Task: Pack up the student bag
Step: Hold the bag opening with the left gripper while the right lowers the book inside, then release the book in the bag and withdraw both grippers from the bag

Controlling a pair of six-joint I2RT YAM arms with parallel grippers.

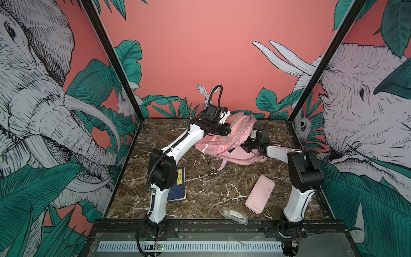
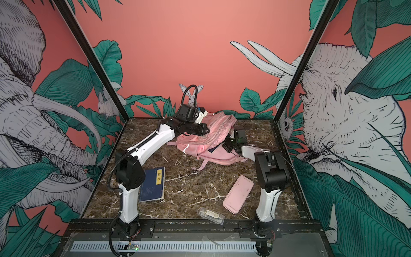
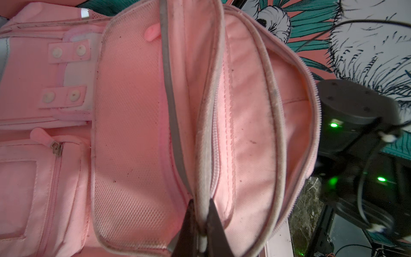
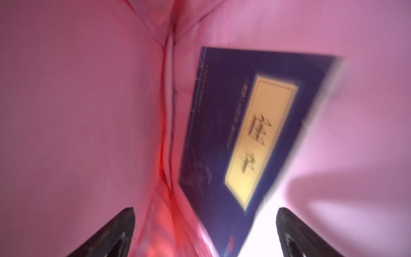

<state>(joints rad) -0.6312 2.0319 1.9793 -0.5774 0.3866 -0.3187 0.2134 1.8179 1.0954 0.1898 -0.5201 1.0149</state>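
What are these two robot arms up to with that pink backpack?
They are packing the student bag. The left gripper pinches a piped edge at the bag's opening. The right gripper is inside the bag with its jaws open; a dark blue book lies in there ahead of it, not gripped. Another blue book, a pink pencil case and a small clear box lie on the marble table, not yet packed.

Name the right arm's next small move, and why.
Probably draw the right tool out of the soft pink fabric backpack: its jaws stand open, and the dark blue yellow-labelled book lies free inside, while the left tool pinches the rim.
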